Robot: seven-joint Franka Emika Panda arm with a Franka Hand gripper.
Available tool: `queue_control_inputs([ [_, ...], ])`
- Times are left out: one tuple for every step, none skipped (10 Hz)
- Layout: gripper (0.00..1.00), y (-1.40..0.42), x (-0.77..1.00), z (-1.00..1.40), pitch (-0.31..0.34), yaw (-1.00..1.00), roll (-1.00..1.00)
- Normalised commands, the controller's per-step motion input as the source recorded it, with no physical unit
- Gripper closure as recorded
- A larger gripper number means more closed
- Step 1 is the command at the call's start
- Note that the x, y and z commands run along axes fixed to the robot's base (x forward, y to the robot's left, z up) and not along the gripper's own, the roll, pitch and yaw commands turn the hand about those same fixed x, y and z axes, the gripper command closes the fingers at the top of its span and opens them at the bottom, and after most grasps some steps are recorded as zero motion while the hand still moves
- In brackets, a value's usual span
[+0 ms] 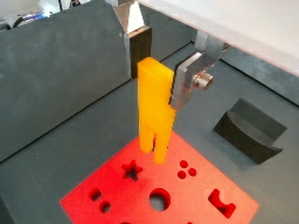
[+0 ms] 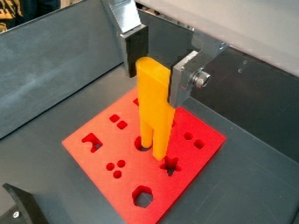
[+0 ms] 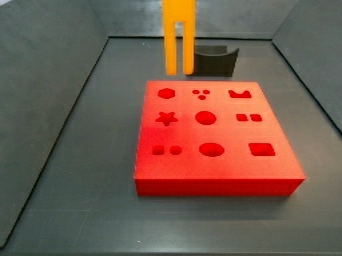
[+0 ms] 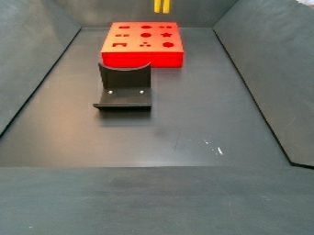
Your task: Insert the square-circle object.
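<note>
The square-circle object [image 1: 153,101] is a tall orange-yellow block with two prongs at its lower end. My gripper [image 1: 162,79] is shut on its upper part and holds it upright, prongs down. The silver fingers [image 1: 188,74] flank it in both wrist views; the gripper [image 2: 158,79] holds the block [image 2: 155,101] above the red board [image 2: 111,149], apart from it. In a side view only the block [image 3: 179,35] shows, hanging over the far side of the board [image 3: 214,170]. In a side view just its prong tips [image 4: 162,6] show; the gripper is out of frame there.
The red board [image 1: 187,199] has several shaped holes: star, circles, squares. A dark grey curved holder [image 3: 214,60] stands just beyond the board, also seen in a side view [image 4: 124,87] and a wrist view [image 1: 249,129]. Grey walls enclose the dark floor [image 4: 185,138].
</note>
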Motion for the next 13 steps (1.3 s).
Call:
queue_control_inputs([
  [1.0,-0.4,0.0,-0.33,-0.084,0.07,0.0],
  [1.0,-0.77,-0.02,-0.37,-0.093,0.24,0.17],
  [1.0,-0.79,-0.01,-0.35,-0.101,0.24,0.15],
  [1.0,-0.78,-0.01,-0.34,-0.109,0.25,0.15],
  [1.0,-0.77,-0.01,-0.34,-0.107,0.25,0.16],
  [1.0,-0.73,-0.05,-0.31,-0.096,0.26,0.19],
  [1.0,-0.73,0.0,-0.21,-0.02,0.28,0.1],
  [1.0,-0.57,0.03,-0.14,0.0,0.28,0.0],
  [1.0,-0.47,0.01,-0.18,-0.019,0.28,-0.01],
  [1.0,-0.38,0.0,-0.15,-0.021,0.17,0.0],
  [1.0,-0.24,0.01,-0.07,-0.01,0.06,0.0],
  [1.0,-0.13,0.28,-0.29,-0.033,-0.05,0.0],
  [1.0,0.0,0.21,-0.48,-0.02,-0.36,0.11],
])
